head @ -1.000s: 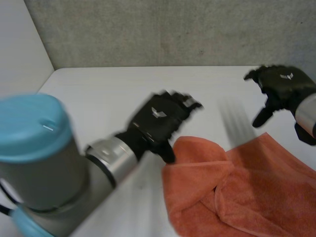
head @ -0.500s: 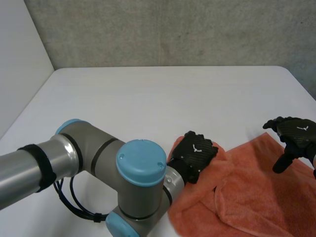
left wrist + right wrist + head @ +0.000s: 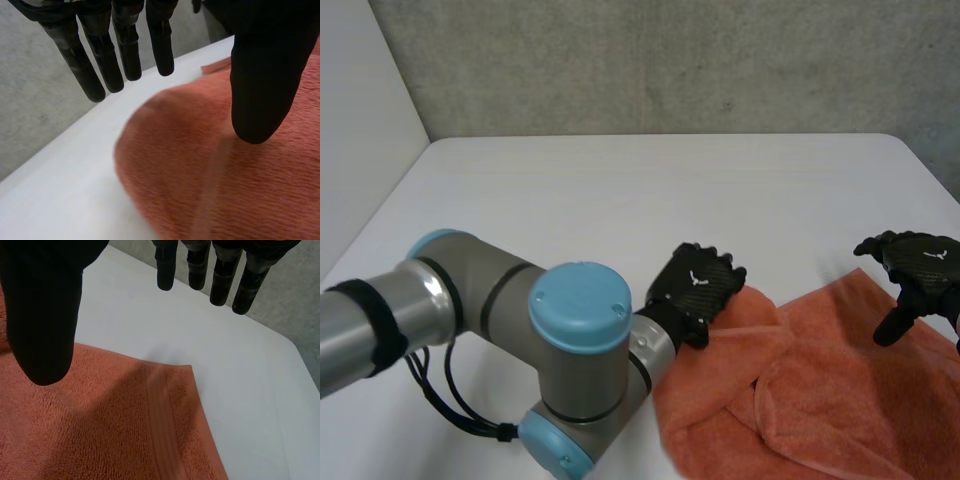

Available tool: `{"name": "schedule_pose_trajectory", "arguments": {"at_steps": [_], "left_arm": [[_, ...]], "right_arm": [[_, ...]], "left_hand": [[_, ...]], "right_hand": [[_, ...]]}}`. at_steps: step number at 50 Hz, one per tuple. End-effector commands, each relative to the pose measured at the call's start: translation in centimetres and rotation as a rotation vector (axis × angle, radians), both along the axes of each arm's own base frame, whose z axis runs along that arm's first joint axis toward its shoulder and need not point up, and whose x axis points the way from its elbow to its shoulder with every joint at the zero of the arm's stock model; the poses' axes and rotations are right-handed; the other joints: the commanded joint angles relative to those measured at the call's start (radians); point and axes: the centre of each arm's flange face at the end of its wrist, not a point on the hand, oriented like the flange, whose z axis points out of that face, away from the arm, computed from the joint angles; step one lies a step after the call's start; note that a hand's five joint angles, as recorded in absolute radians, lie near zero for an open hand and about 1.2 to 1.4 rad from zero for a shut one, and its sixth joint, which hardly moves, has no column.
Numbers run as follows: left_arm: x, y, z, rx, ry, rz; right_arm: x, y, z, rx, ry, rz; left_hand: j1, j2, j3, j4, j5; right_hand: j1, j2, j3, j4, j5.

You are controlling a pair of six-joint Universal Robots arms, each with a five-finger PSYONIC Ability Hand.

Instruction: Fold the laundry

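Left robot hand point(image 3: 698, 290): fingers held straight, thumb set wide apart, nothing gripped. It is poised over the rounded, bunched end of the towel point(image 3: 820, 390), thumb above the cloth, fingertips point(image 3: 95, 85) out past the fold over bare counter point(image 3: 620, 190).
Right robot hand point(image 3: 915, 268): spread open too, nothing taken. It is hung above the towel's far corner point(image 3: 187, 371), thumb over cloth, fingers out over the counter.
Towel's place: laid rumpled on the near right part of the counter, with one end doubled over on itself.
Handling: thick terry, judged soft, light and limp. Sagging and dragging are to be expected rather than a held shape. No breakage is to be feared, and little slip, given the pile.
Where to take hold: the flat corner beside the woven band point(image 3: 160, 410) is judged best for the right. On the left the true corner is hidden in the roll, so two layers could be pinched by mistake.
Edges: the counter's right edge is seen close by the right robot hand.
Open room: wide bare counter is offered toward the wall point(image 3: 650, 60) and leftward, though the near-left ground is taken by the left arm point(image 3: 570, 330).
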Motion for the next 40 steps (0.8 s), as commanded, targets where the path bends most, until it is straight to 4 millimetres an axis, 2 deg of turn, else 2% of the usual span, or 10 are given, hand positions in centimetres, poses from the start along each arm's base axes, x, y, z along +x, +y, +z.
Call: {"name": "schedule_pose_trajectory", "arguments": {"at_steps": [1,5,7,8,10,18,19,22,29,40], "left_arm": [[-0.4,0.6,-2.3,0.035,-0.037,-0.026],[-0.5,1.2,-2.9,0.060,-0.047,-0.073],[-0.5,1.4,-2.8,0.063,-0.044,-0.089],[-0.5,1.4,-2.8,0.063,-0.044,-0.089],[-0.6,1.2,-2.2,0.045,-0.031,-0.078],[0.1,-1.0,4.7,-0.092,0.105,0.058],[1.2,-2.2,7.4,-0.149,0.162,0.122],[3.0,-3.4,10.7,-0.208,0.223,0.174],[5.3,-3.8,15.2,-0.288,0.302,0.221],[7.8,-3.2,21.0,-0.396,0.408,0.257]], "right_arm": [[0.0,0.1,-0.2,0.006,-0.001,0.002],[0.1,0.0,-0.3,-0.004,-0.006,0.013],[0.1,0.0,-0.3,-0.009,-0.009,0.019],[0.1,0.0,-0.2,-0.010,-0.009,0.019],[0.1,-0.1,-0.2,-0.013,-0.009,0.019],[0.1,-0.4,0.2,-0.027,-0.009,0.018],[0.1,-0.5,0.2,-0.029,-0.012,0.017],[0.2,-0.7,0.6,-0.044,-0.017,0.019],[0.3,-1.7,1.7,-0.058,-0.070,0.003],[1.9,-0.7,2.3,0.186,-0.286,0.083]], "left_hand": [[0.043,0.047,0.042,0.053,0.058],[0.178,0.182,0.176,0.188,0.193],[0.604,0.608,0.602,0.614,0.619],[0.607,0.611,0.605,0.617,0.622],[0.908,0.912,0.906,0.917,0.922],[0.909,0.913,0.907,0.919,0.924],[0.909,0.913,0.907,0.919,0.924],[0.909,0.913,0.907,0.919,0.924],[0.909,0.913,0.907,0.919,0.924],[0.909,0.913,0.907,0.919,0.924]], "right_hand": [[-0.027,-0.041,-0.035,-0.054,-0.052],[-0.027,-0.041,-0.035,-0.054,-0.052],[-0.027,-0.041,-0.035,-0.054,-0.052],[-0.027,-0.041,-0.035,-0.054,-0.052],[-0.027,-0.041,-0.035,-0.054,-0.052],[-0.027,-0.041,-0.035,-0.054,-0.052],[-0.027,-0.041,-0.035,-0.054,-0.052],[-0.027,-0.041,-0.035,-0.054,-0.052],[-0.027,-0.041,-0.035,-0.054,-0.052],[-0.027,-0.041,-0.035,-0.054,-0.052]]}}
